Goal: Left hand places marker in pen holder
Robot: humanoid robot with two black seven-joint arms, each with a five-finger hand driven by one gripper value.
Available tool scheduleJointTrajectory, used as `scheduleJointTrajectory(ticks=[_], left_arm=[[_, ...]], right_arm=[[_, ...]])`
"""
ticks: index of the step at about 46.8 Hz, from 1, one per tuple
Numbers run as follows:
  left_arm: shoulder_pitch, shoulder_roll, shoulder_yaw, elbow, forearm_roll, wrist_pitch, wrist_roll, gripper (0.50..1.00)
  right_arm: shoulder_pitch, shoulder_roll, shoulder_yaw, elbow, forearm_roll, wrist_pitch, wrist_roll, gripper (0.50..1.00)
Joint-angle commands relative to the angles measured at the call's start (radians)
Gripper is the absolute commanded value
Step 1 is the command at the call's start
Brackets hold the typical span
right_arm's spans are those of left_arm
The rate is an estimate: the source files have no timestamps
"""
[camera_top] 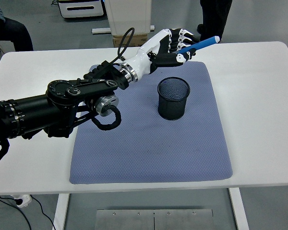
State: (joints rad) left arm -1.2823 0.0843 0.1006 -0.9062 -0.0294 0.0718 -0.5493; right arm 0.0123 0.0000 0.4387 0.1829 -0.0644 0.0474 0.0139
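Note:
My left hand [175, 48] reaches in from the left and hovers above the far side of the mat, its fingers shut on a blue marker [201, 44]. The marker sticks out to the right of the hand and tilts upward at its free end. A black mesh pen holder [173, 98] stands upright on the grey-blue mat [149, 139], below and slightly nearer than the hand. The holder's open top shows nothing inside. The marker is above and behind the holder, apart from it. The right hand is out of view.
The mat lies on a white table [259, 96]. A person's legs [213, 19] stand beyond the far edge, another person [7, 28] sits at the far left, and a cardboard box [129, 40] sits behind the table.

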Motion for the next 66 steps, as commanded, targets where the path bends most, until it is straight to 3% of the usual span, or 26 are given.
scheduleJointTrajectory(ticks=[1,15,34,66], left_arm=[[0.018,0.000,-0.013,-0.005,-0.003,-0.001,-0.003,0.500],[0.067,-0.001,-0.065,-0.034,-0.040,-0.003,-0.057,0.500],[0.130,-0.020,-0.067,-0.036,-0.061,-0.044,-0.062,0.500],[0.162,-0.031,-0.067,-0.023,-0.060,-0.047,-0.062,0.500]], right_arm=[[0.000,0.000,0.000,0.000,0.000,0.000,0.000,1.000],[0.000,0.000,0.000,0.000,0.000,0.000,0.000,1.000],[0.000,0.000,0.000,0.001,0.000,0.000,0.000,1.000],[0.000,0.000,0.000,0.000,0.000,0.000,0.000,1.000]])
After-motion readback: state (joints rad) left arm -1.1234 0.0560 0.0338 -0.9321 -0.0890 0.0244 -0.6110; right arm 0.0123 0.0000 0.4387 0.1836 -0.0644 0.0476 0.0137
